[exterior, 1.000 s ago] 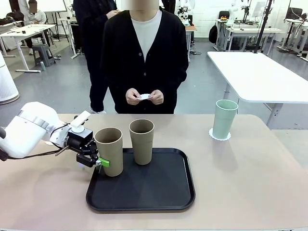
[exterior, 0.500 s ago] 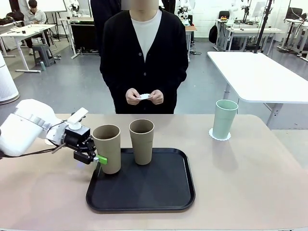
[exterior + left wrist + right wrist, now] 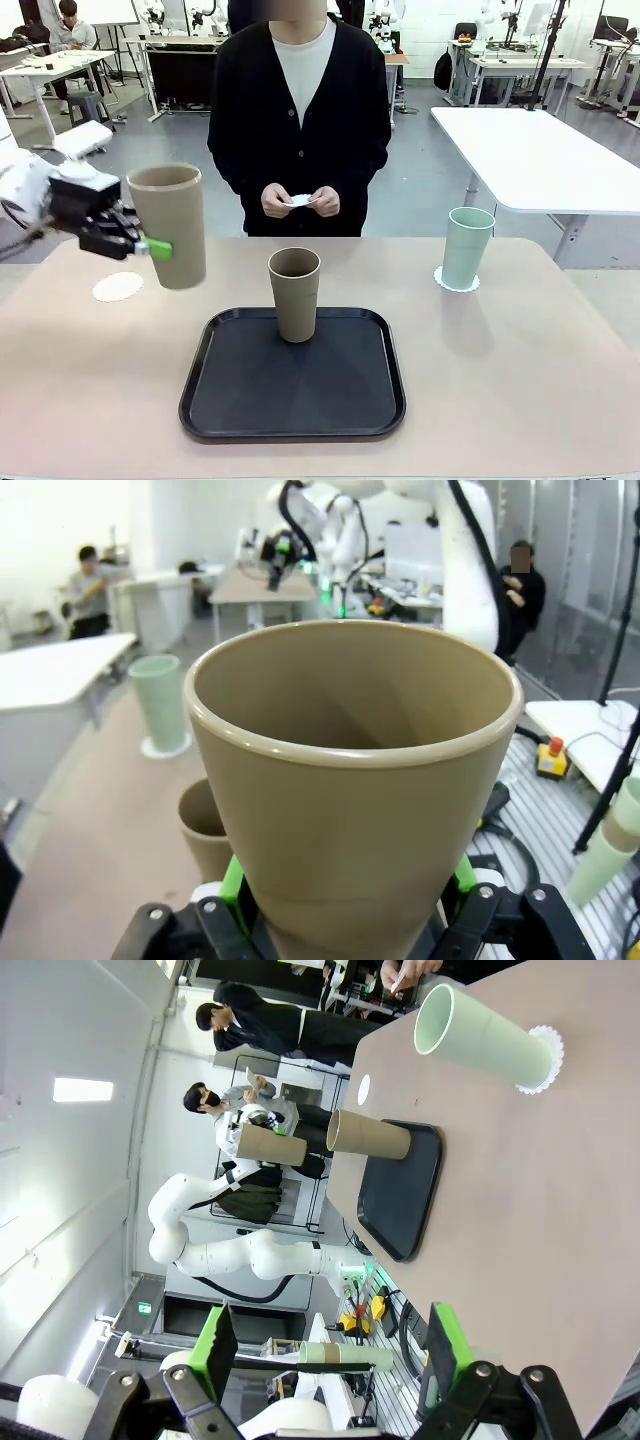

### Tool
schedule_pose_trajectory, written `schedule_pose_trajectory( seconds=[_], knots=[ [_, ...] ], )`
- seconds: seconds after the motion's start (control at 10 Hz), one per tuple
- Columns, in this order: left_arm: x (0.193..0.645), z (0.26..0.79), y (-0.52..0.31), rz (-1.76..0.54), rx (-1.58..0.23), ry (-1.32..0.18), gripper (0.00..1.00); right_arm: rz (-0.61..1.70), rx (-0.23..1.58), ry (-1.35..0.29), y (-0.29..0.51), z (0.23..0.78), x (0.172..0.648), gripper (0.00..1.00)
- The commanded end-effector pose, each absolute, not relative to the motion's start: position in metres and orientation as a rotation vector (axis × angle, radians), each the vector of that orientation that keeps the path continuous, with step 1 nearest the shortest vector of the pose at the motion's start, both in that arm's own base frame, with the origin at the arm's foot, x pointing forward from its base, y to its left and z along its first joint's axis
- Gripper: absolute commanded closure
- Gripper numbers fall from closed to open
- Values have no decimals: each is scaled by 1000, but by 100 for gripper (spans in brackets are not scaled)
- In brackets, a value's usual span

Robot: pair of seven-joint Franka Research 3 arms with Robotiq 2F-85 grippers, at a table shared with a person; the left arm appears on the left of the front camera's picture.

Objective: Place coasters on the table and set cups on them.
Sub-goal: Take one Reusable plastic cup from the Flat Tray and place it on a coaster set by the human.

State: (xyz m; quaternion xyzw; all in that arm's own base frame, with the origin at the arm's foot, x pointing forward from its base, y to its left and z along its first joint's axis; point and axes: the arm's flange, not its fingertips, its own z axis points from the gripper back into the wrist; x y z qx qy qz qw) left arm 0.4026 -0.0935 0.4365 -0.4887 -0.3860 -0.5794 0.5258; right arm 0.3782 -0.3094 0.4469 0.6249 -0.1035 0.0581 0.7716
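At the far left, the left gripper (image 3: 152,246) is pinching a brown cup (image 3: 170,225) low on its side and holding it upright in the air, above the table (image 3: 520,360). Below it and a little to the left, a bare coaster (image 3: 118,287) is lying on the table. This looks like the carrying step. The next move calls for shifting the cup left over that coaster, lowering it square and letting go.

In the middle, a second brown cup (image 3: 295,295) is standing at the far side of the tray (image 3: 300,432). Behind it, the person's hands (image 3: 275,200) are holding what looks like another coaster (image 3: 300,201).

To the right, the mint cup (image 3: 468,245) is standing on its coaster (image 3: 452,281). The right gripper (image 3: 330,1350) is hanging spread wide and holding nothing.
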Motion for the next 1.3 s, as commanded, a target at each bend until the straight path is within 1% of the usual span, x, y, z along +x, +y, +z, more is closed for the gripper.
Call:
schedule_pose_trajectory(
  seconds=[0.0,0.1,0.2,0.6,0.7,0.8,0.9,1.2],
  knots=[
    [393,451,-96,-1325,-1163,-964,100,124,1351,-224,-310,448,377,0],
    [395,451,-96,-1317,-1159,-972,100,124,1351,-224,-310,448,377,0],
    [398,455,-91,-1371,-1154,-934,100,124,1351,-224,-310,448,377,0],
    [398,455,-91,-1371,-1154,-934,100,124,1351,-224,-310,448,377,0],
    [398,455,-92,-1357,-1160,-932,15,124,1351,-224,-310,448,377,0],
    [429,448,-65,-1362,-1106,-985,15,124,1351,-224,-310,448,377,0],
    [447,442,-42,-1335,-1101,-1006,15,124,1351,-224,-310,448,377,0],
    [480,425,34,-1275,-1062,-1023,15,124,1351,-224,-310,448,377,0]
  ],
)
